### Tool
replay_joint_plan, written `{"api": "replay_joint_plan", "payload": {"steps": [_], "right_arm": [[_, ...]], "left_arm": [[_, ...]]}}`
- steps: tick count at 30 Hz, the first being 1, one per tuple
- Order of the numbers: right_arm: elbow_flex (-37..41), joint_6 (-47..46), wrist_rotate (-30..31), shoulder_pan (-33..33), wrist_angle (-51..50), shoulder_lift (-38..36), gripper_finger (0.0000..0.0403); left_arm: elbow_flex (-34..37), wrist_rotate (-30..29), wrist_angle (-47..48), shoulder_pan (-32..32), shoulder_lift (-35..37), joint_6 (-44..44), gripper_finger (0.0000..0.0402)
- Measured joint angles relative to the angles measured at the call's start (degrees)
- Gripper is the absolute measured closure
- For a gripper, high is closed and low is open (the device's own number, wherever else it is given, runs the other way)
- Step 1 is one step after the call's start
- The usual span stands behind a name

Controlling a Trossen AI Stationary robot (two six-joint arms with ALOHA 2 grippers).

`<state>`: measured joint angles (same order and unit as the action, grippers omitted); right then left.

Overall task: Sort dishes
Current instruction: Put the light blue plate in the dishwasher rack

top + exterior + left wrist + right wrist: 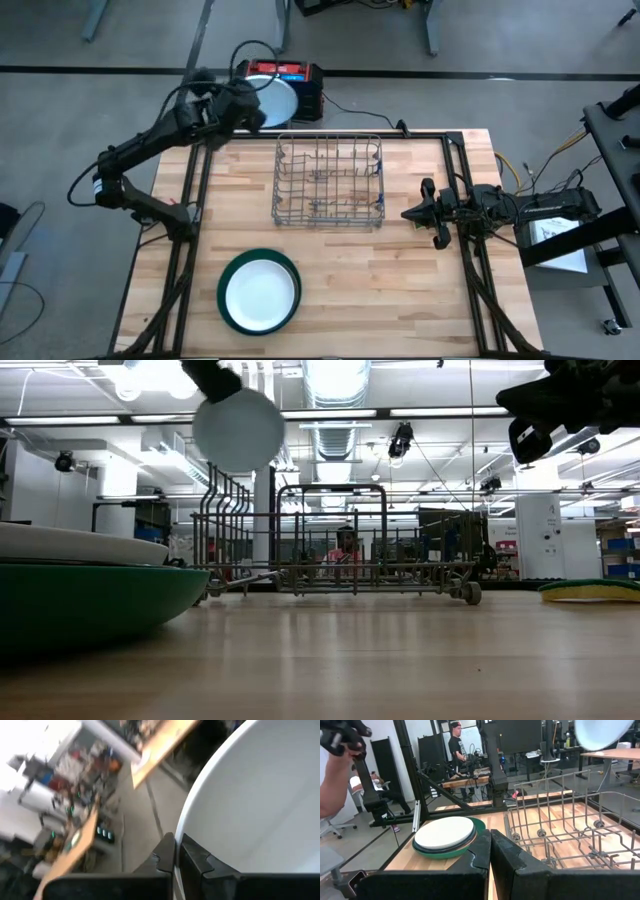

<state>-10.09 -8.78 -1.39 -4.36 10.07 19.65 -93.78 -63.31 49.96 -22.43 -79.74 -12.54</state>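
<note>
My left gripper (250, 105) is shut on a pale blue plate (277, 100), high above the table's far edge, just beyond the far left corner of the grey wire rack (328, 182). The low view shows that plate (238, 428) hanging above the rack (340, 540). Near the table's near edge, a white plate (260, 292) lies in a larger dark green plate (226, 300). In the right wrist view a dark rim shows between the two. My right gripper (410, 213) is shut on nothing and hovers right of the rack, pointing at it. My left gripper pinches the pale blue plate by its rim (186, 827), one finger on each face. The fingers (215, 378) come from above and the table's left. The plate is lifted clear and hangs tilted below them.
A red and black box (295, 78) sits beyond the far edge, under the held plate. A flat yellow-green thing (590, 590) lies at the right in the low view. Bare wood lies between rack and stack. A person (456, 745) stands in the room beyond, and an arm (332, 780) shows close by.
</note>
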Motion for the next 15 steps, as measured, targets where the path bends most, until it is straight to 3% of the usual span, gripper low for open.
{"api": "replay_joint_plan", "payload": {"steps": [3,6,15], "right_arm": [[0.00,0.01,0.00,0.01,-0.01,-0.01,0.0403],[0.00,0.00,0.00,0.00,-0.03,-0.01,0.0403],[0.00,0.33,0.00,0.02,-0.46,0.01,0.0403]], "left_arm": [[-0.03,0.13,-7.59,1.51,-1.53,-6.36,0.0401],[-0.04,4.00,-12.48,2.59,-3.08,-8.98,0.0401],[-0.06,8.08,-19.95,4.15,-9.30,-18.12,0.0401]]}}
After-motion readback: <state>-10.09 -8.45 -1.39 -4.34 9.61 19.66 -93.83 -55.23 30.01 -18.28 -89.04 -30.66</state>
